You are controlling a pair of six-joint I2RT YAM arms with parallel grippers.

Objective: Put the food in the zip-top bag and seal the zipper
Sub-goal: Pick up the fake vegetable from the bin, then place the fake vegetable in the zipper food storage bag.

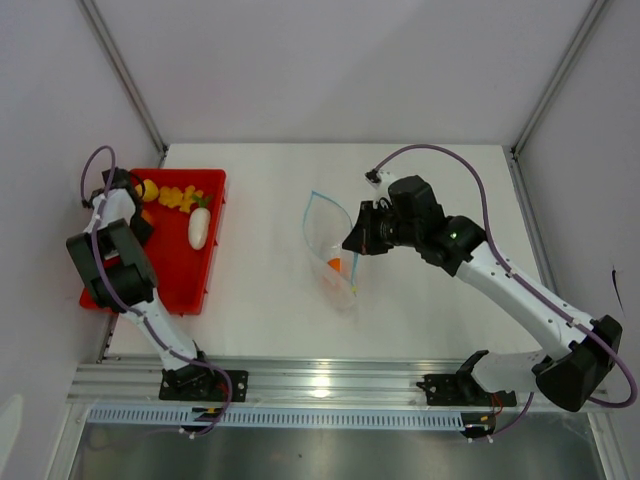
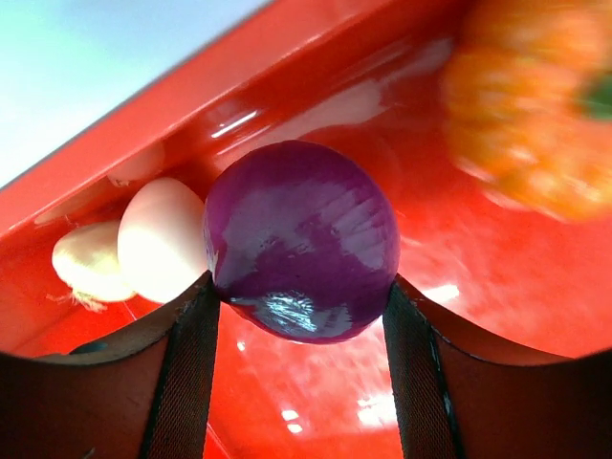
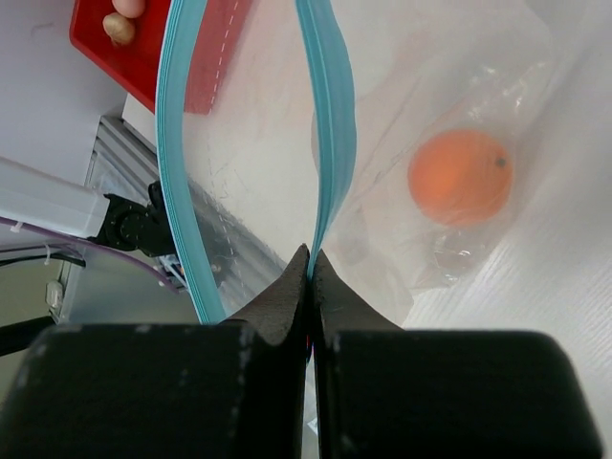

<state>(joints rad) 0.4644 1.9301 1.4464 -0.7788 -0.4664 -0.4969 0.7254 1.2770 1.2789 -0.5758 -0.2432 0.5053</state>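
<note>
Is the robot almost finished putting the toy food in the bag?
Not nearly. Done: one orange fruit lies in the zip-top bag. In hand: the right gripper pinches the zipper, holding the mouth open; the left gripper straddles a purple onion in the red tray. Left: the onion, egg, white radish and yellow pieces there, then sealing.

Deep glossy purple on the onion (image 2: 301,239), with faint darker streaks down its skin and white glints. Then a pale cream egg (image 2: 158,239) and a yellowish-white garlic bulb (image 2: 86,258). The tray (image 2: 287,76) shines bright red, and there's a blurred orange piece (image 2: 526,105) with a dab of green. The left gripper (image 2: 298,296) shows black, the right gripper (image 3: 311,263) black as well. The bag (image 3: 497,67) is clear, its zipper (image 3: 335,124) blue-teal, and through the plastic comes an orange ball (image 3: 461,177) with one dark speck. The table (image 1: 420,190) reads white
</note>
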